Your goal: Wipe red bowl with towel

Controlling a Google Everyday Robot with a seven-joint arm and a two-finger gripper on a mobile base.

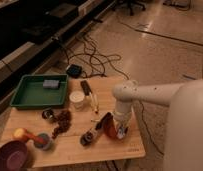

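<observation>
The red bowl sits at the right end of the wooden worktop, close to the front edge, with a dark little object just beside it on the left. It looks small, shallow and stiff, most likely light plastic or thin glazed ware with a smooth, slippery skin. It would therefore probably skate or tip under any sideways rubbing instead of staying put. It seems to lean with its dark inside turned to the right, though how far it tilts cannot be made out. The rim is the natural place to take hold, pinched across its thin wall, or else the bowl is pressed down from above so the worktop steadies it during wiping. The tool hangs straight down from the white arm, right over the bowl's right side and apparently touching it. Whether the tool is released or clenched cannot be told, and what it carries is unclear. A pale patch at its lower end may be the towel, but that is a guess. The larger maroon bowl lies well apart at the left corner, and the green tray is at the back left
</observation>
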